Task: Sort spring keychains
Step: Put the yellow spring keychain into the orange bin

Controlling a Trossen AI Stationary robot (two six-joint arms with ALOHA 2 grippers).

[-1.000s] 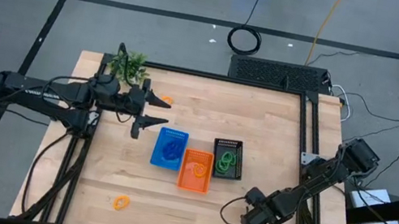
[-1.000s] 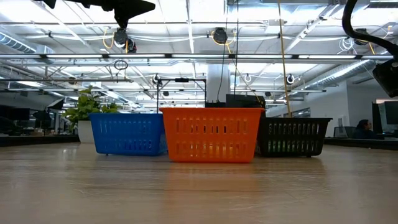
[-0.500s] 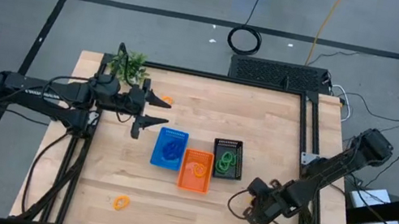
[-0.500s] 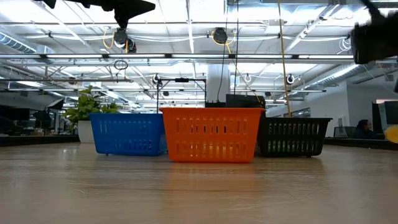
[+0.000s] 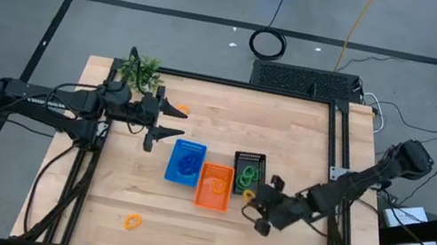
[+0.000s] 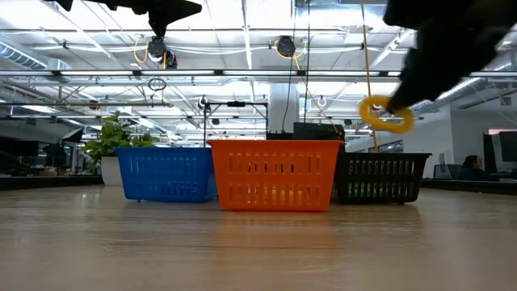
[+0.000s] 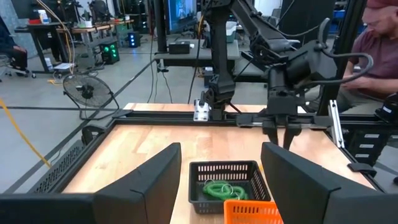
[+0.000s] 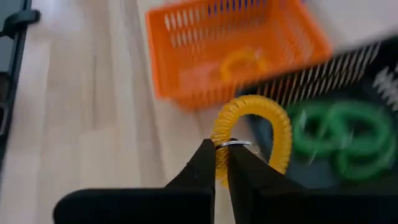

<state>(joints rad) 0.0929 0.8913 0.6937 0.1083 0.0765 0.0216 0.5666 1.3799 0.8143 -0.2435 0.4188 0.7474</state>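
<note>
The right gripper (image 5: pixel 252 198) has swung in from the table's right edge and now hangs just beside the black basket (image 5: pixel 247 173), pinching a yellow spring keychain (image 6: pixel 385 114) tight between its fingers. I think the loop goes in the orange basket (image 5: pixel 214 186) next. The left gripper (image 5: pixel 166 121) has not moved; its fingers are spread wide.

The right gripper (image 5: pixel 251 202) hangs raised just beside the black basket (image 5: pixel 247 173), its arm stretched low across the counter (image 5: pixel 306 138) from the right edge, fingers pinched onto a yellow spring keychain (image 8: pixel 252 134). The left gripper (image 5: pixel 175 122) hovers near the blue basket (image 5: pixel 186 162), fingers spread apart.
</note>
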